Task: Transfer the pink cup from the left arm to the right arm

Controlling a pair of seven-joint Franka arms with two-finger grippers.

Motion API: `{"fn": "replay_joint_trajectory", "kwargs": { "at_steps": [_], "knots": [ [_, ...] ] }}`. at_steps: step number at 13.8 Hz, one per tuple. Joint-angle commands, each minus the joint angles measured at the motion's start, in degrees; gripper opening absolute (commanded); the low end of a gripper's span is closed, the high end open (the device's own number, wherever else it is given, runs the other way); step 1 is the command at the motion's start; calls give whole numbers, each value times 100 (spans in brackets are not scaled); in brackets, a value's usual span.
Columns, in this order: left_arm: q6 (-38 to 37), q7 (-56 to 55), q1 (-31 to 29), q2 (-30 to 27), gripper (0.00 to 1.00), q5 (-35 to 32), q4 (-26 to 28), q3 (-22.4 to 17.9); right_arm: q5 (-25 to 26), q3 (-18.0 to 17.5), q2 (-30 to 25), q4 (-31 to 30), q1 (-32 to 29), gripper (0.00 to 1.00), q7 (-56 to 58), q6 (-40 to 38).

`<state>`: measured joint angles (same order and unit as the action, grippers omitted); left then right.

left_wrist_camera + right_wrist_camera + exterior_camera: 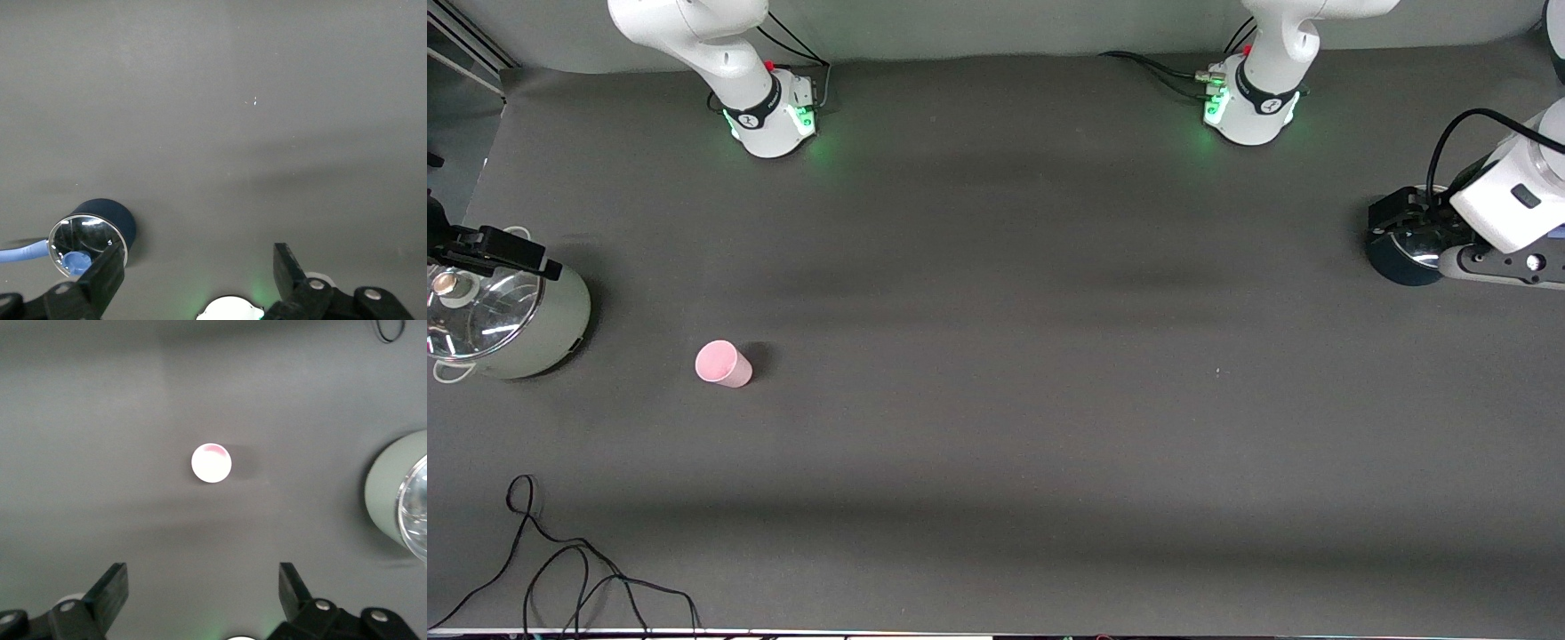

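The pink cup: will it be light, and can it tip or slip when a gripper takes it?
The pink cup looks small, thin plastic, so probably light. It stands upright and tapered, so a sideways push may tip it, and then it could roll. Its smooth, handle-free wall may slip between fingers.

No text, label, brand or number can be read on the arms' bases, the pots, the cup or the table.

Left gripper (193,267): up in the air at the left arm's end of the table, fingers (107,273) spread wide, holding nothing.
Right gripper (203,593): raised, fingers (113,587) wide apart, holding nothing.
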<state>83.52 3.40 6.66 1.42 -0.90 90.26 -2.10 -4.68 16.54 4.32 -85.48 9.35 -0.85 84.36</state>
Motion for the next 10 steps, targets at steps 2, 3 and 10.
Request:
{"fn": "replay_joint_trajectory", "kwargs": {
  "at_steps": [2,3,10],
  "knots": [
    [50,-6,72,-116,100,107,132,-142,195,16,25,40,137,100,-161,-78],
    [50,-6,64,-98,100,220,132,-150,265,7,25,40,172,100,-162,-78],
    [200,-41,81,-28,100,309,132,-150,749,-1100,-640,-861,-574,100,-223,473]
  ]
}}
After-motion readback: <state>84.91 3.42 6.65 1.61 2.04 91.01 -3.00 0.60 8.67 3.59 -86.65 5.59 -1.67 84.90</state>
